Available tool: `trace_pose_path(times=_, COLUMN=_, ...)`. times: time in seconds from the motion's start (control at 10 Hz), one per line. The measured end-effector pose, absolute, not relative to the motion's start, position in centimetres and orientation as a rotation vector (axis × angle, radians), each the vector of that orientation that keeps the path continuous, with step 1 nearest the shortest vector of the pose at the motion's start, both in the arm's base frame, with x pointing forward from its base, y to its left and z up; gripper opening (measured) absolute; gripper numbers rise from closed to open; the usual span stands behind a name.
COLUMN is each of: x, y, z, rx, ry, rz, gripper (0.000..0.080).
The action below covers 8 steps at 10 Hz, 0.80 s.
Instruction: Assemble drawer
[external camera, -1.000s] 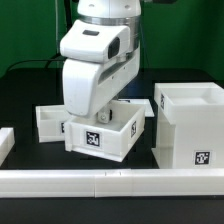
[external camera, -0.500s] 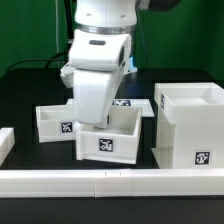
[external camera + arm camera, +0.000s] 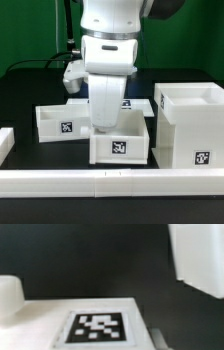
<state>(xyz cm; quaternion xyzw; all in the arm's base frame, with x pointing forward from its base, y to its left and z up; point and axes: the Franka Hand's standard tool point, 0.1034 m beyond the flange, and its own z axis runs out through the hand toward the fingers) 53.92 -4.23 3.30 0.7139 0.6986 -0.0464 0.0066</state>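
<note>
No readable text, brand or number anywhere, just black-and-white square tags with no legible code: one on the front tray (image 3: 140,136), one on the left tray (image 3: 48,121), one on the housing (image 3: 183,128), and one tag (image 3: 98,326) close-up in the wrist view.

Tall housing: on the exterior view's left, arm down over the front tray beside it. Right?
No. The tall housing stands on the exterior view's right, as the exterior view shows; the arm is down over the front tray beside it.
</note>
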Motion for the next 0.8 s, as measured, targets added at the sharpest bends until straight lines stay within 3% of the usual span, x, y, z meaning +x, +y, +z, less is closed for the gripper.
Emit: trace_pose_path(times=0.8, x=54.5, y=-2.5, z=1.7, rx=2.198, ry=2.177, rz=-0.054, gripper=0.0038)
